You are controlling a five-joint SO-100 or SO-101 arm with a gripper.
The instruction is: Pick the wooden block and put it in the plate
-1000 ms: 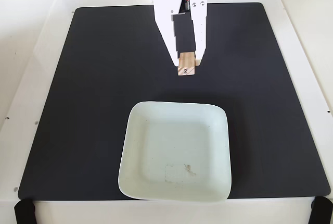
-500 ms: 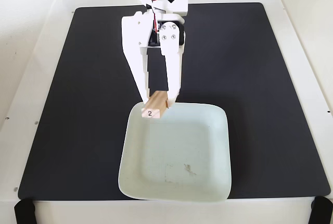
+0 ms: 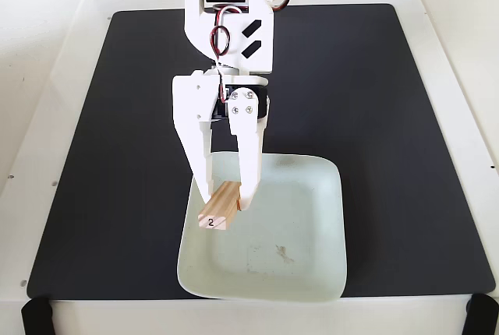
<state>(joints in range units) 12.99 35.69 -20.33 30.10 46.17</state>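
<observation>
Gripper [image 3: 226, 196] clamped on wooden block [image 3: 220, 207], block's long axis pointing toward cam, hanging over plate's [image 3: 312, 273] left side.

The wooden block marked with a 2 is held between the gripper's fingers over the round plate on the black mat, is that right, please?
Not quite: the plate is square with rounded corners, not round. The fixed view shows it. The rest stands: the wooden block bears a 2 on its end, the gripper holds it between its fingers over the plate, and the plate sits on the black mat.
</observation>
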